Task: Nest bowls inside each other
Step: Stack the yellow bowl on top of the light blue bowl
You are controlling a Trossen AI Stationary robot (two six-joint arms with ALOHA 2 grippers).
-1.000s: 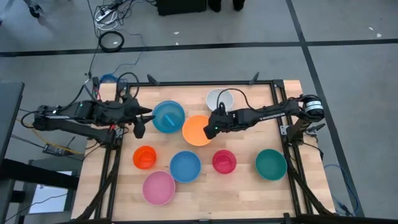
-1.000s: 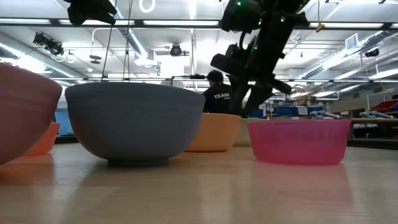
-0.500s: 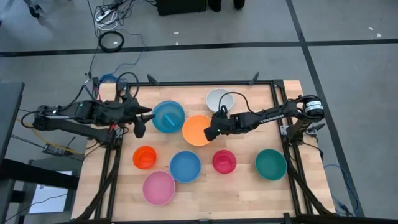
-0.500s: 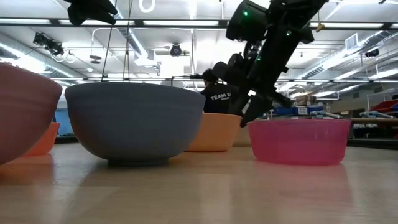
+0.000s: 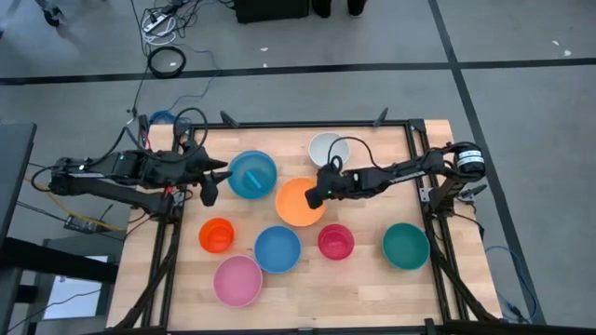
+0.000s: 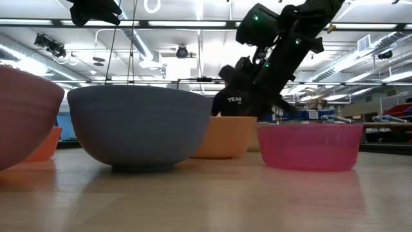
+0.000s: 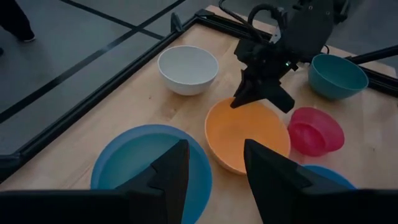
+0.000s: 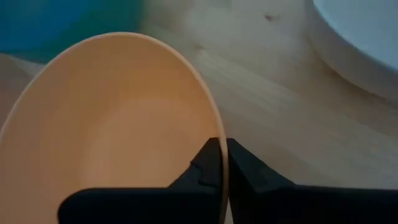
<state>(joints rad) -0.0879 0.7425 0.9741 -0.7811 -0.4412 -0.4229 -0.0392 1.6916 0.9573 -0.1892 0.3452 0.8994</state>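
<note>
Right gripper (image 5: 315, 196) pinches the rim of the orange bowl (image 5: 299, 204) at the side facing the white bowl, one finger inside the wall and one outside; the right wrist view shows the two dark fingers (image 8: 208, 165) pressed together on that thin edge. Left gripper (image 5: 210, 193) hangs partly open and holding nothing, just beside the large blue bowl (image 5: 252, 174) near the table's left rail.

By size, the large blue bowl sits at the far left, the orange bowl just beside it toward the right arm. Pink bowl (image 5: 237, 280) sits at the near edge, touching a second blue bowl (image 5: 277, 248). Teal bowl (image 5: 406, 245) stands apart at the right. White bowl (image 5: 327, 148) lies at the far edge. Orange-red bowl (image 5: 217, 234) and magenta bowl (image 5: 335, 241) are the smallest.
</note>
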